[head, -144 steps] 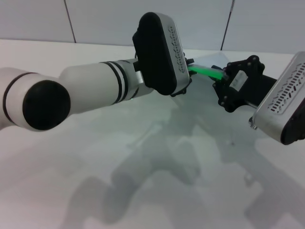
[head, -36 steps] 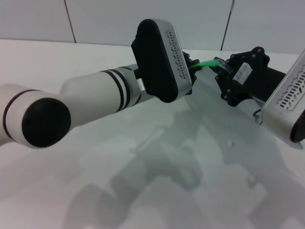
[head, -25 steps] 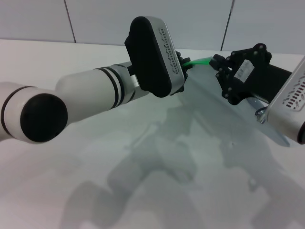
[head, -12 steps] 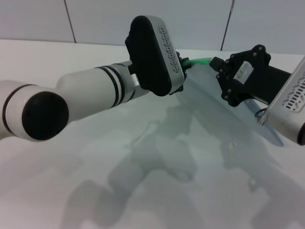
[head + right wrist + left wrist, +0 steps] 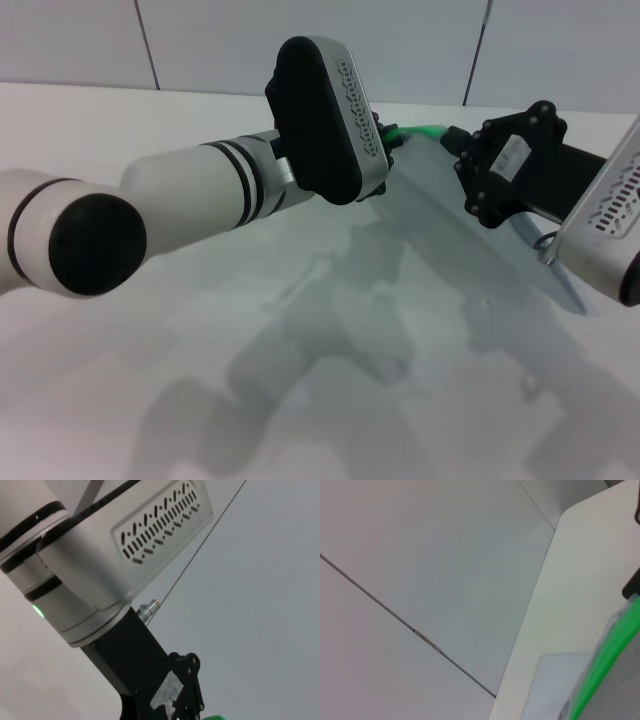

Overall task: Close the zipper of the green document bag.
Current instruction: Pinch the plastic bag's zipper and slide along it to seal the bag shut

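White table (image 5: 200, 400), lifted green document bag (image 5: 470, 250)

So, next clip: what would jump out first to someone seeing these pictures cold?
The bright green zipper stands out at once, a thin strip stretched between the two arms at the far middle of the white table. The bulky white left arm sweeps in from the left across the head view. From the strip, the translucent green document bag hangs slanting toward the table, with the right gripper at its edge.
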Motion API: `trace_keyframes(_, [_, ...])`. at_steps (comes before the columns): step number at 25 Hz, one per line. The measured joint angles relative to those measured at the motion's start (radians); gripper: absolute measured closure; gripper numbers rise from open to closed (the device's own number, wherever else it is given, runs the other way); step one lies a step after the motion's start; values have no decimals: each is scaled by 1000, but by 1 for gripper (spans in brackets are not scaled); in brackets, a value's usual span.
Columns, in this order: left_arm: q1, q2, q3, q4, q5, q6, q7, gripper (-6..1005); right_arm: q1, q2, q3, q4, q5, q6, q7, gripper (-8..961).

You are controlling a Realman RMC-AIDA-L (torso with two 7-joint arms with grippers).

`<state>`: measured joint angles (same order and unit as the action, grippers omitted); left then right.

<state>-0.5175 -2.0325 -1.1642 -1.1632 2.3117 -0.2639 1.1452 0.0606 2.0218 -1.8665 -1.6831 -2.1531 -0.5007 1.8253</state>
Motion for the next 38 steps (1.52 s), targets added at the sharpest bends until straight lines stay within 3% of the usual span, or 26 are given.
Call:
trace_keyframes(25, [-3,0,1,-1,0,2,-1,930,26,0,10,39,-1,-1,11,928])
trace_keyframes(36, [-3,0,-3,-5,0,2,-1,930,27,1,39,46,0,11,52,609])
trace_keyframes(38, [-2,0,-3,-6,0,2,-1,930,27,1,42,47,0,11,58,605])
